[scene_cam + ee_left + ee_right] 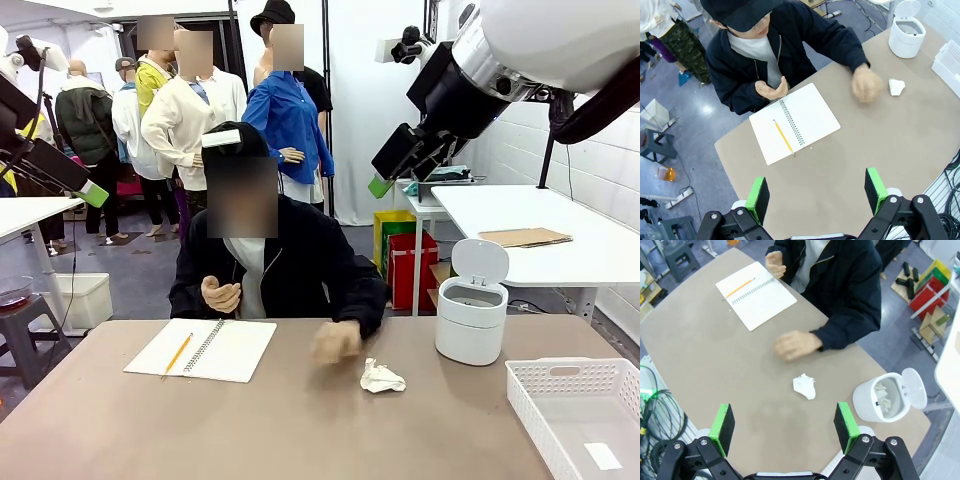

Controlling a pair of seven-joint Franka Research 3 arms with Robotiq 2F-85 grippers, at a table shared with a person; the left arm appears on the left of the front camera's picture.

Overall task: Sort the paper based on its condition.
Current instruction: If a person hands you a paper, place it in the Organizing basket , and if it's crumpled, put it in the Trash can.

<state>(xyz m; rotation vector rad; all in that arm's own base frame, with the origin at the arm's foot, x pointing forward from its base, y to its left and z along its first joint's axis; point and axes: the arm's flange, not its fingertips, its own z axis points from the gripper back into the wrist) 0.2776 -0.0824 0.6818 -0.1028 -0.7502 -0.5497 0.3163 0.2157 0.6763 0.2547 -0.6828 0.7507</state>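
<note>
Right wrist view: beyond the wide-open, empty right gripper (pixel 784 412) the paper (pixel 804 386) lies on the table (pixel 700 355), near the person's hand (pixel 796 345) — that hand could be struck in a descent, or the wad nudged aside; both arms are held high, the left gripper (pixel 816 177) likewise open.

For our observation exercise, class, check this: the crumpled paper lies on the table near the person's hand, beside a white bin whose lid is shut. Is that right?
Not quite: the white bin stands with its lid open, as the front view shows. The paper does lie on the table near the person's hand.
</note>
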